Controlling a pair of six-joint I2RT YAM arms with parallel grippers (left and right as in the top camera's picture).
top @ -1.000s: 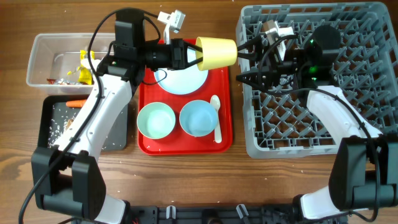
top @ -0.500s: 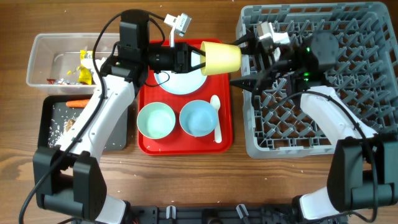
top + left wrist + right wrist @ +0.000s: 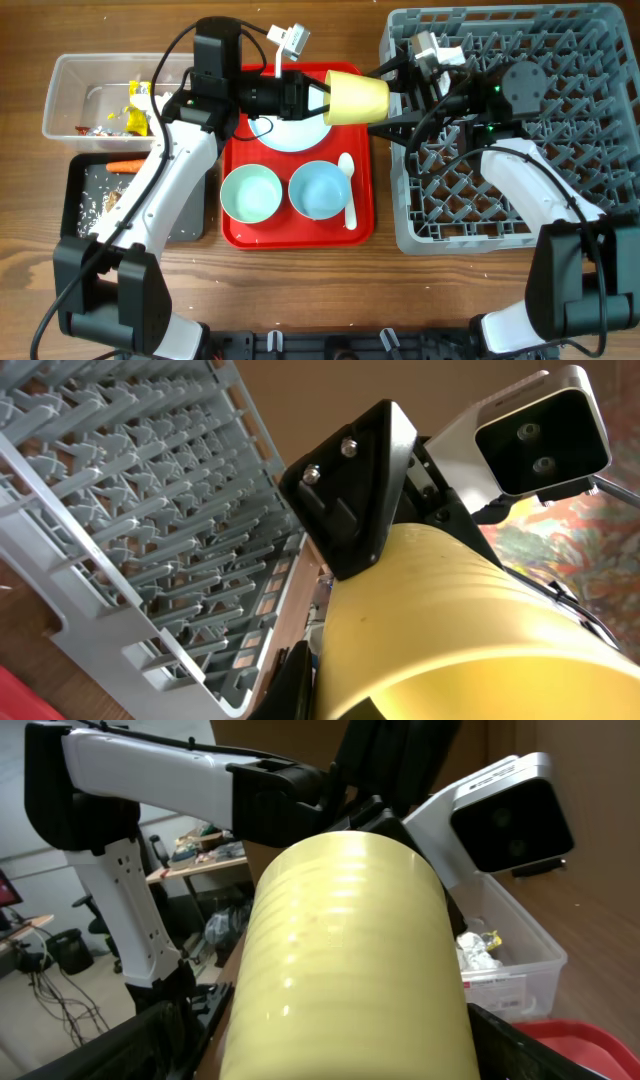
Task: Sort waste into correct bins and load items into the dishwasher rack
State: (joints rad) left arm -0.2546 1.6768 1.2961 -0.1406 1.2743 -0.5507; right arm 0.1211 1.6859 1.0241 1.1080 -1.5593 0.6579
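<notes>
My left gripper [image 3: 314,97] is clamped on the mouth end of the yellow cup [image 3: 356,96]. It holds the cup on its side in the air, over the far right corner of the red tray [image 3: 235,150], just left of the dishwasher rack [image 3: 500,240]. My right gripper [image 3: 388,97] stands wide, fingers flanking the cup's base.

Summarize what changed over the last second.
Left gripper, shut on the yellow cup, carried it slightly right toward the dishwasher rack. Right gripper edged left; its open jaws now flank the cup's base. Plate, bowls, spoon, clear tub, black tray unchanged.
</notes>
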